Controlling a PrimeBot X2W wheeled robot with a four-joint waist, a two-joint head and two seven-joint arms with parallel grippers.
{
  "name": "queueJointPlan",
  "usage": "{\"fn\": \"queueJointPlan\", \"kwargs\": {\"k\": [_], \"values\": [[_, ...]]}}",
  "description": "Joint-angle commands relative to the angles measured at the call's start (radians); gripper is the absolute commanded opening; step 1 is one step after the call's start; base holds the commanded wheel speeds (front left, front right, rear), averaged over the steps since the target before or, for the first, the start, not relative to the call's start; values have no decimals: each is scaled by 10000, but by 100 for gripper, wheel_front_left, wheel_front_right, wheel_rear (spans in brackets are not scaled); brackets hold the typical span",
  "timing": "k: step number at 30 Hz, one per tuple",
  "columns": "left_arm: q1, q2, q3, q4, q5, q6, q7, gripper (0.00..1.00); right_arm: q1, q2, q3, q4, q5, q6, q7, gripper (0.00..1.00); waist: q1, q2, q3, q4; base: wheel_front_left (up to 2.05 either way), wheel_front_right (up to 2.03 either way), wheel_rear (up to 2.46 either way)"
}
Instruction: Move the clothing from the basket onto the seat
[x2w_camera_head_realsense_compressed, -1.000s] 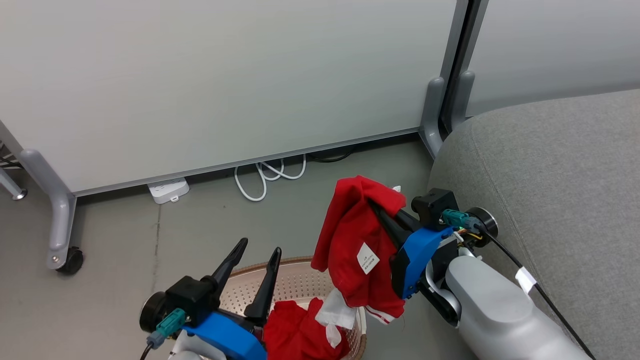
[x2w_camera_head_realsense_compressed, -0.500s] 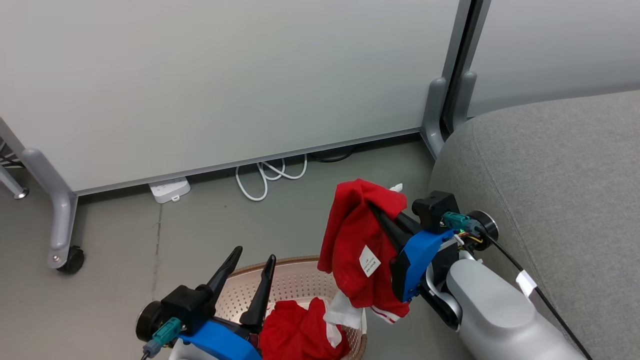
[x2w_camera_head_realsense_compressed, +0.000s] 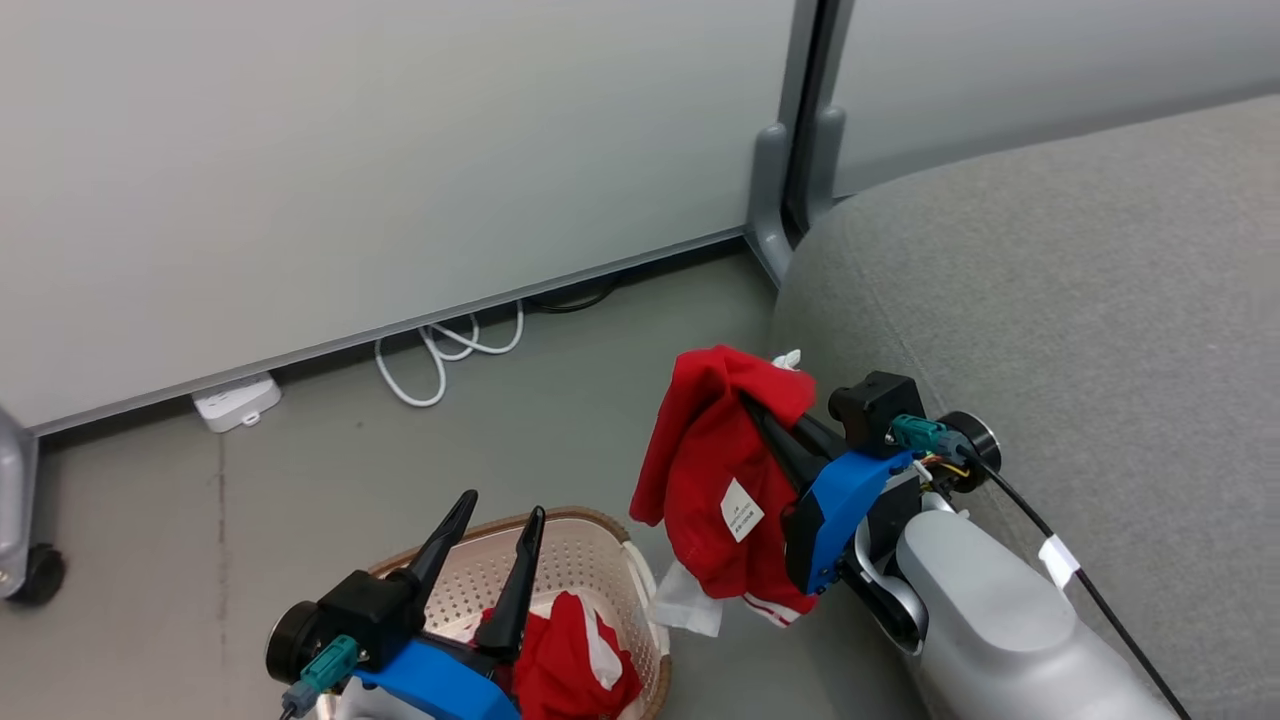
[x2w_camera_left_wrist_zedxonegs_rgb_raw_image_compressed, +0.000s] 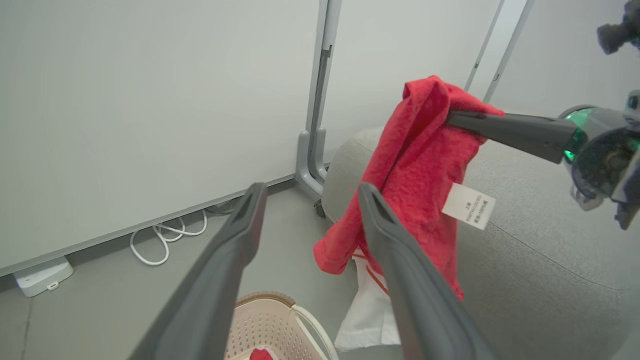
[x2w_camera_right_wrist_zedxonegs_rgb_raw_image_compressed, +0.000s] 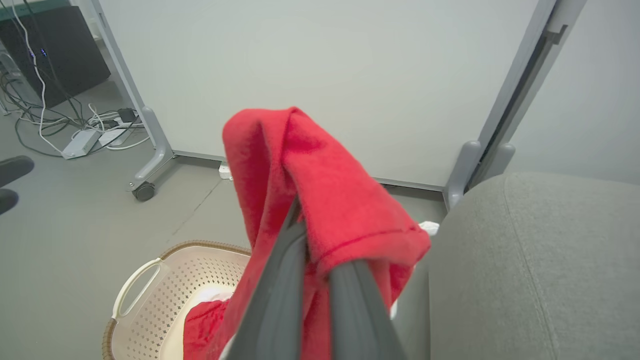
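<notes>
Clothing (x2w_camera_head_realsense_compressed: 715, 450) of red napped knit hangs pinched in the closed right hand (x2w_camera_head_realsense_compressed: 752, 408).
It drapes in soft folds, white label (x2w_camera_head_realsense_compressed: 737, 510) showing, just off the rounded 9 o'clock edge of the grey woven-fabric seat (x2w_camera_head_realsense_compressed: 1050, 300). A second red garment (x2w_camera_head_realsense_compressed: 560, 660) lies crumpled in the perforated cream basket (x2w_camera_head_realsense_compressed: 590, 522), brown-rimmed, at 7 o'clock. The left hand (x2w_camera_head_realsense_compressed: 503, 505) has its tapered dark fingers (x2w_camera_head_realsense_compressed: 445, 540) spread, empty.

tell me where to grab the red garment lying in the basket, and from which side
Grip the bunched fold at the top of the red garment: it lies as a crumpled heap with that fold standing highest. Come straight down through the open top, since the walls of the basket close off every side. The open left hand hovers well above it and looks best placed.
</notes>
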Motion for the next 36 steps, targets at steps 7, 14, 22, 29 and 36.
{"fn": "queueJointPlan", "kwargs": {"k": [7, 14, 22, 29, 36], "values": [[-245, -50, 35, 68, 208, -104, -28, 100, 139, 72, -162, -119, -96, -7, -15, 0, 0, 0, 223, -1662, 0, 0, 0], [-306, -50, 67, 59, 285, -141, -28, 100, 237, 34, -309, -161, -154, -7, -29, 0, 0, 0, 295, -2752, 0, 0, 0], [-322, -86, 52, 65, 332, -162, -28, 100, 371, -35, -436, -227, -184, -7, -15, 0, 0, 0, 366, -3484, 0, 0, 0], [-431, -121, -52, 112, 332, -165, -28, 100, 520, -106, -618, -322, -248, -7, 11, 0, 0, 0, 442, -3641, 0, 0, 0], [-424, -28, -189, 112, 252, -168, -28, 100, 638, -31, -731, -414, -330, -7, 81, 0, 0, 0, 440, -3641, 0, 0, 0]]}}
